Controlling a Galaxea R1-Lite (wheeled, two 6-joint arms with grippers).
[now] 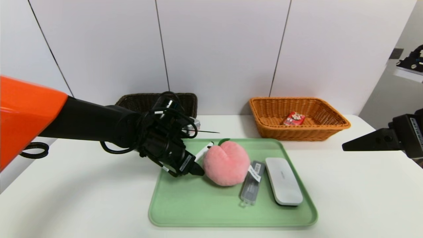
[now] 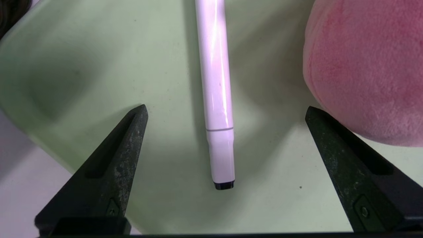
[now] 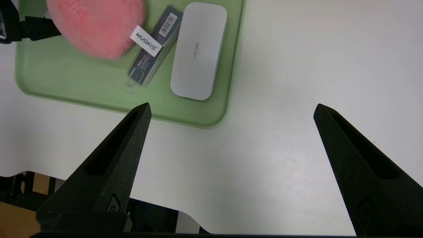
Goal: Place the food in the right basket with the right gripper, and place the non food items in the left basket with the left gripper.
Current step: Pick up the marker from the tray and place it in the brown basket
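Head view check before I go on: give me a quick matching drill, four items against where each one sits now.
Items:
1. red drink carton
2. white marker
3. plush peach
4. right claw

Places:
A. between the open left claw's fingers, on the green tray
B. inside the orange basket
C. over bare table, off the tray
D. on the tray, beside the grey case

Pairs: 1-B, 2-A, 3-D, 4-C

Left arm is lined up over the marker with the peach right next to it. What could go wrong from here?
1. The left gripper is open astride the white marker, but one of its fingers sits almost against the plush peach; closing may nudge or pinch it.
2. The marker is slim and glossy, lying flat on the green tray; it could roll or slip out.
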